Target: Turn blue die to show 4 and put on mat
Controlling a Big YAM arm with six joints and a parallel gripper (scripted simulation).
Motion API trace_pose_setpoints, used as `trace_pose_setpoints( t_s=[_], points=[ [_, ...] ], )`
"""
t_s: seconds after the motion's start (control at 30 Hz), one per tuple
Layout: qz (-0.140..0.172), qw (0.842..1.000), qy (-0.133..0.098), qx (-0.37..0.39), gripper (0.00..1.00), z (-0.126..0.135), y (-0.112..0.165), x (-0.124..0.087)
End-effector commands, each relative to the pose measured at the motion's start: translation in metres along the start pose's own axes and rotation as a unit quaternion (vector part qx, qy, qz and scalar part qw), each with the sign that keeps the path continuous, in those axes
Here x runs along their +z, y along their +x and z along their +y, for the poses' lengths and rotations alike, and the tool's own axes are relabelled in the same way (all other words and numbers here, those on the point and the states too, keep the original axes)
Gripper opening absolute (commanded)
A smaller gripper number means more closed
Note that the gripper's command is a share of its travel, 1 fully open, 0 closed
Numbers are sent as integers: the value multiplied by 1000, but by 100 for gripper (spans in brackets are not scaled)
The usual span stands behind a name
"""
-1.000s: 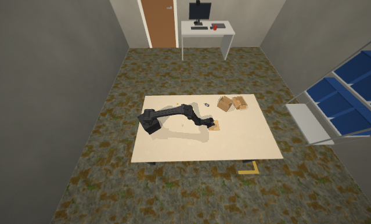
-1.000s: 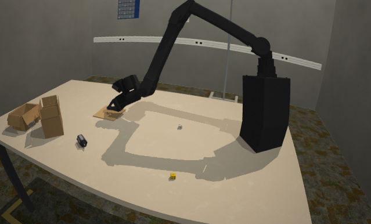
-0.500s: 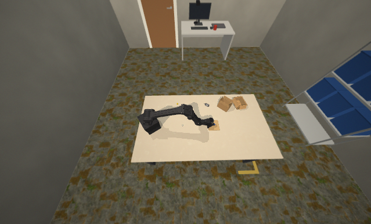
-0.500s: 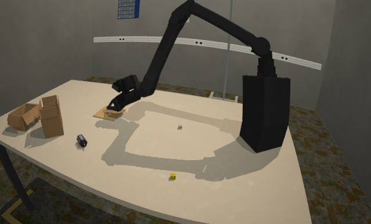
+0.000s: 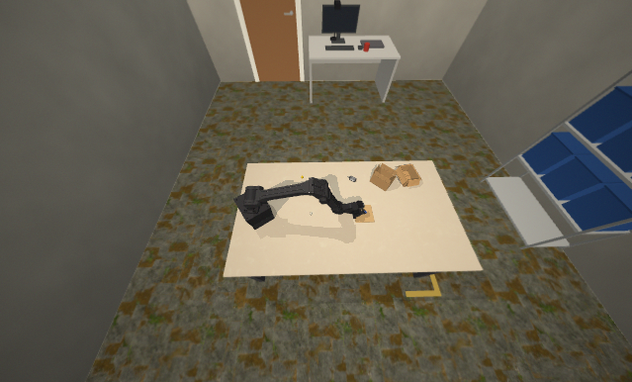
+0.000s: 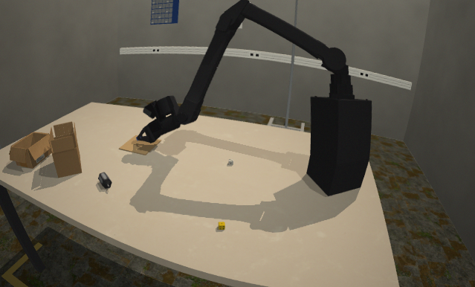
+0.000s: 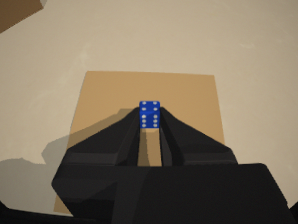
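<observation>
Your hand [image 7: 149, 131] is clenched on the blue die [image 7: 149, 115], which sits pinched between the two black fingers at their very tips. In the wrist view the die's face toward the camera shows six white dots in two columns. You cannot tell from any view which number faces up, nor whether the die's underside touches the mat or hangs just above it.

The die is over the mat [image 7: 193, 96], a flat tan square on the counter [image 6: 190, 245]. Seen from the wrist, the mat's edges lie beyond the die on both sides and past its far side, so the die is within the mat's outline, near its middle. In the exterior view the hand [image 6: 143, 137] is tilted down with its tips right at the mat [image 6: 132, 147], and in the top view the hand [image 5: 363, 212] covers the near-left part of the mat [image 5: 369, 218].

The other dice are well apart from the mat. A yellow die [image 6: 221, 225] sits near the counter's front edge in the exterior view, and a small white die [image 6: 230, 162] sits between the arm's base [image 6: 339, 149] and the mat. Both look flat, though their top numbers are too small to read.

Left of the mat in the exterior view are two open cardboard boxes [image 6: 62, 150] just beside each other, and a small dark object [image 6: 105, 180] lies on the counter in front of them.
</observation>
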State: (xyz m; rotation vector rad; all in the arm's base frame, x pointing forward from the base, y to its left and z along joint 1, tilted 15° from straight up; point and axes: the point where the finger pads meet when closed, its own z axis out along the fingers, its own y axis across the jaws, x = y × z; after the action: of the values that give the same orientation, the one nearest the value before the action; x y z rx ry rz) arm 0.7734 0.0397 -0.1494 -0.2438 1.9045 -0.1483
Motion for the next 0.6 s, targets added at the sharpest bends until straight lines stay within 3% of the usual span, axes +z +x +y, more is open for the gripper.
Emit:
trace_pose_setpoints(
  t_s=[0.0, 0.57],
  points=[
    [-13, 1000, 4, -7, 11, -3, -3, 11],
    [-14, 1000, 6, -6, 11, -7, -1, 12]
  ],
)
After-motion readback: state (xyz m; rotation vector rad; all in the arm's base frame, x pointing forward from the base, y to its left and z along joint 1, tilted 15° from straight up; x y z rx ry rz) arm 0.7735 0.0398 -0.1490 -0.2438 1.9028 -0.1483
